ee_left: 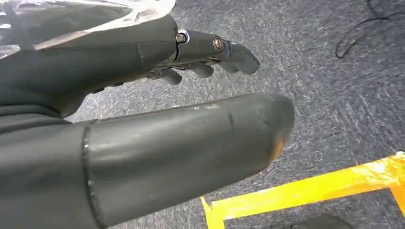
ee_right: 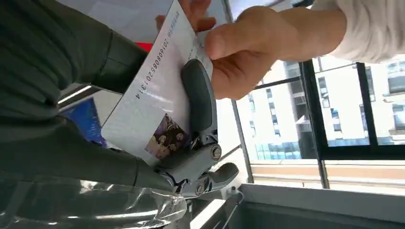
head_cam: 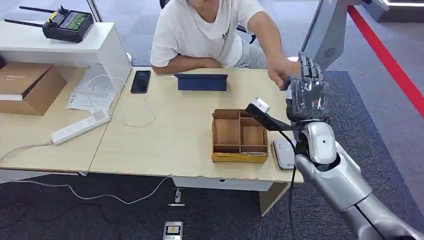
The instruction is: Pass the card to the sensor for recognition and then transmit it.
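Note:
My right hand (head_cam: pixel 307 92) is raised over the table's far right corner. In the right wrist view my right hand (ee_right: pixel 71 95) holds a white card (ee_right: pixel 157 100) with a printed number and a small picture, one finger (ee_right: pixel 198 95) lying across its face. A person's hand (ee_right: pixel 239 52) grips the card's far end; the same person's hand (head_cam: pixel 280 72) reaches in from across the table. A small white card sensor (head_cam: pixel 283 152) lies on the table below my raised hand. My left hand (ee_left: pixel 110 71) hangs over grey carpet, fingers apart and holding nothing.
A wooden compartment box (head_cam: pixel 239 136) stands beside the sensor. A blue tablet case (head_cam: pixel 201 81), a black phone (head_cam: pixel 140 81) and a power strip (head_cam: pixel 80 126) with cables lie on the table (head_cam: pixel 165 145). The person sits behind it. Yellow tape (ee_left: pixel 310 188) marks the floor.

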